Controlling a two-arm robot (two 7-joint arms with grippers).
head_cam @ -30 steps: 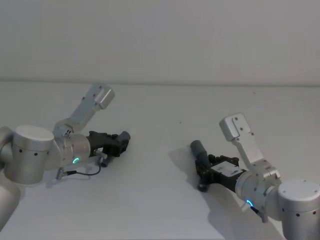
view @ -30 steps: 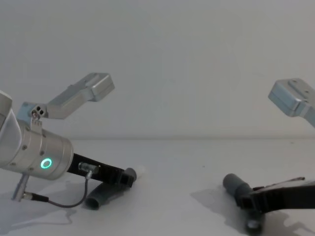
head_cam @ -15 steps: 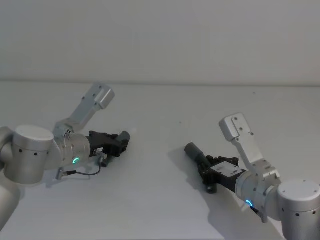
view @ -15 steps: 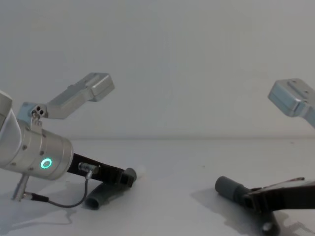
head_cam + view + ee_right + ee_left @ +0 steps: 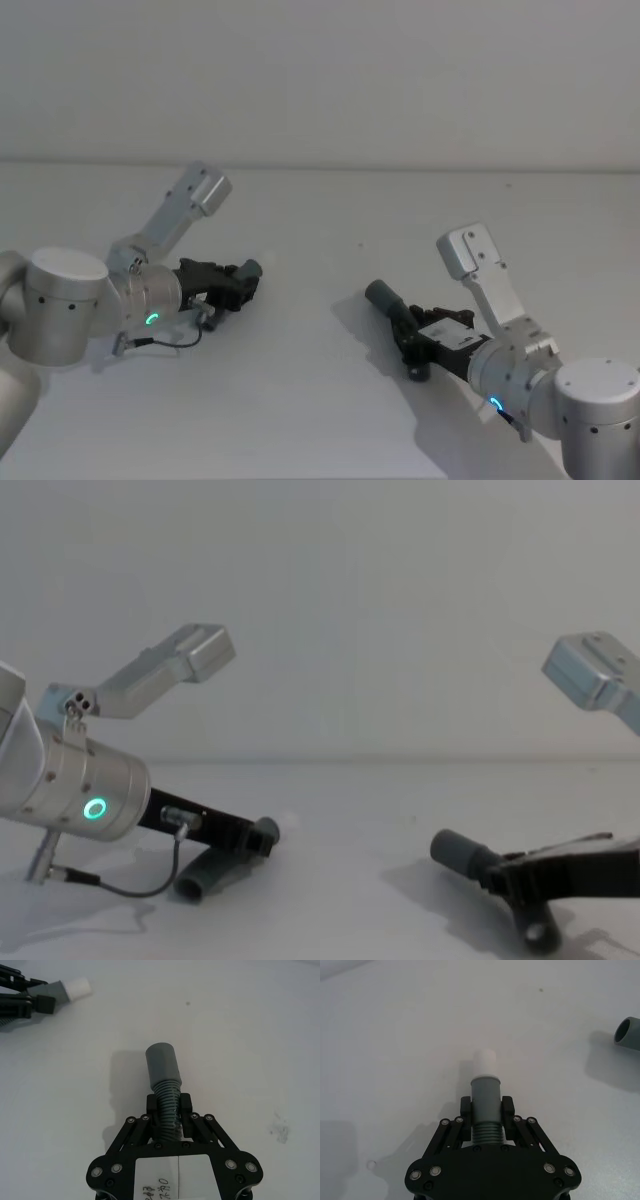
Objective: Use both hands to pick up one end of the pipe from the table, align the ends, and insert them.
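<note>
Left pipe (image 5: 485,1096) is pinched in the left gripper (image 5: 486,1110), jaws closed mostly on the smooth grey cuff, with the white tip (image 5: 484,1061) sticking out forward, low over the table (image 5: 320,410) on my left. Right pipe (image 5: 163,1068) is clamped in the right gripper (image 5: 168,1108) on the ribs behind its open grey cuff, on my right. It looks lifted, since its shadow sits apart from it. The two ends are well apart and angled roughly toward each other, so I judge we're at lift-and-align with insertion not yet begun. Plan: get both clear of the table, rotate the wrists until the white tip and the open cuff share one axis, then close the gap slowly in a straight line. The ribbed hose will likely flex, so I'd correct any angle error before contact rather than force it. The wrist views should be the best check, as each shows the opposite end. Unknowns: each pipe's rear half is hidden under its gripper in the wrist views. In the chest view I can't tell whether the left pipe's rear end touches the table. The right arm is cut off at that view's edge, and I can't gauge how deep the right cuff's bore goes.
</note>
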